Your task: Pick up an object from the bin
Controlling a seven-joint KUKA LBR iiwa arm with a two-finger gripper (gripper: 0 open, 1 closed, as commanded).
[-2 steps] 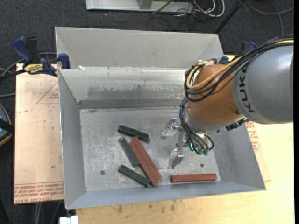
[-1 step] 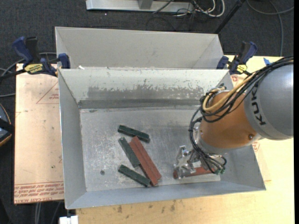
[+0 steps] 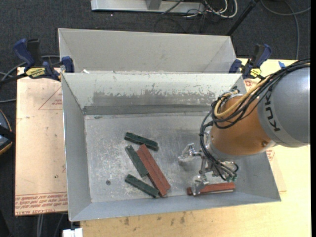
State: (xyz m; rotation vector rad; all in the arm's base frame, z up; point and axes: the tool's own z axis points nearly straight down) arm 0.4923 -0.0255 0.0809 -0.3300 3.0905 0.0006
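Camera view: claw [image 3: 193, 171] at L end of red-brown bar [image 3: 215, 187], axis L-R.

ROBOTICS LAB, FROM ABOVE: An industrial robot arm [image 3: 291, 107], the maker's name KUKA lettered on its grey casing and an orange cover [image 3: 242, 132] hung with black wiring at its wrist, reaches from the right of the frame into a scuffed grey metal bin [image 3: 148, 90] that sits on a wooden tabletop. Dark carpet [image 3: 39, 9] shows beyond the tabletop. Loose cables [image 3: 217, 4] trail across the upper right of the frame, and the flat metal foot of a stand [image 3: 148, 4] lies at top centre, the working clutter of a research room.
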